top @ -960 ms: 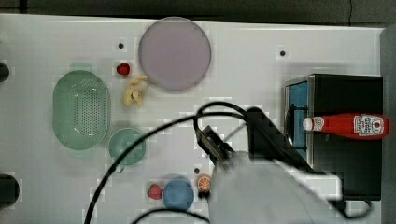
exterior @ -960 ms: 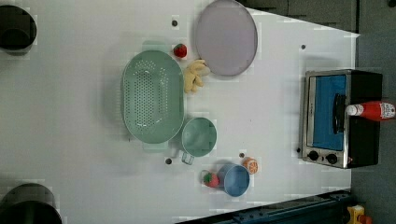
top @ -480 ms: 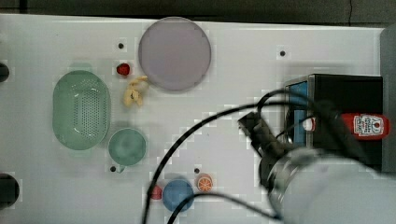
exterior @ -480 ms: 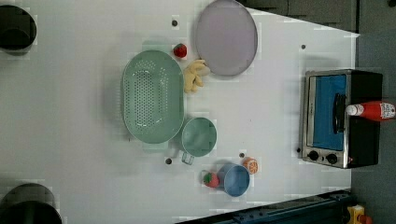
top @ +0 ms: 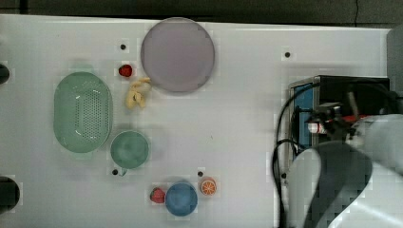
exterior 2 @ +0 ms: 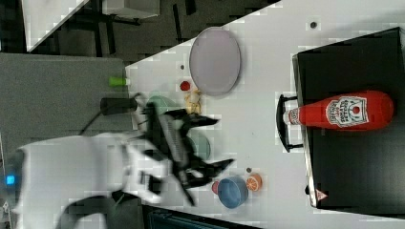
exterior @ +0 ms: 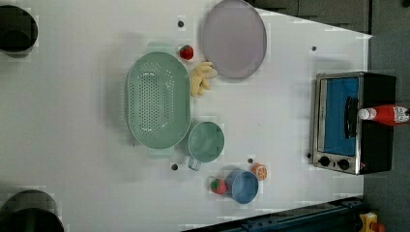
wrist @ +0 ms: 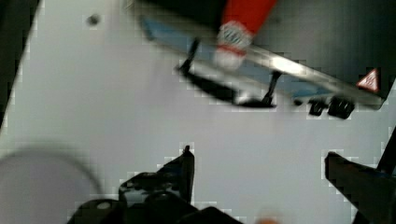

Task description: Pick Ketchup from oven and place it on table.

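The Ketchup (exterior 2: 344,110) is a red bottle with a white cap, lying on its side on the black top of the oven (exterior 2: 353,162). Its cap pokes out over the door handle. In the left view the Ketchup (exterior: 387,114) lies across the oven (exterior: 377,145) at the white table's (exterior: 72,121) right end. In the top view my arm (top: 342,180) covers most of the bottle, leaving the cap (top: 312,127). My gripper (wrist: 258,156) is open and holds nothing. It hangs over the table just in front of the oven door, with the Ketchup (wrist: 243,18) ahead. The right view shows the spread gripper (exterior 2: 222,142) too.
A lilac plate (top: 177,54), a green colander (top: 83,111), a green cup (top: 129,149) and a blue bowl (top: 181,199) stand on the table (top: 237,133). Strawberries (top: 125,71), an orange slice (top: 208,186) and a yellow piece (top: 137,92) lie among them.
My arm has swung towards the top view's right, from the table's middle to over the oven, and now covers most of the Ketchup. The gripper has stayed open.
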Motion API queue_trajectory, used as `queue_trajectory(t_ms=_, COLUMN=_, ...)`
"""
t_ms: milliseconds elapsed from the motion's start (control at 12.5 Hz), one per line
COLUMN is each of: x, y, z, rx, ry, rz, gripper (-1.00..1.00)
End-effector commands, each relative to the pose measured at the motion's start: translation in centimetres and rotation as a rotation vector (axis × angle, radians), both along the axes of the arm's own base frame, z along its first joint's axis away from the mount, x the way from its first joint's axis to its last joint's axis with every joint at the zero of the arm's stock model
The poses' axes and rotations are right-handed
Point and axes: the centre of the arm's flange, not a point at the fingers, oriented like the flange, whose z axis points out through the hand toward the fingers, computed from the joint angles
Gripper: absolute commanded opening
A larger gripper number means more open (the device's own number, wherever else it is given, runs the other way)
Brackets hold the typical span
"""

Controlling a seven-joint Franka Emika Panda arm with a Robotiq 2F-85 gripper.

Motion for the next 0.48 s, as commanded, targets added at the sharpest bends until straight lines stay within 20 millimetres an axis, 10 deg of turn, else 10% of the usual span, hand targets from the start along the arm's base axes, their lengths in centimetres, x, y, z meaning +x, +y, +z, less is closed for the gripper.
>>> queue_trajectory(t_ms=80, x=0.0, y=-4.2, z=0.9, rx=-0.039, ry=-0.096, rz=-0.111, gripper=1.0)
queue_trajectory(t_ms=480, x=1.4, y=-10.2, z=-3.3, rx=-0.101, ry=-0.027, rz=-0.211, gripper=1.0)
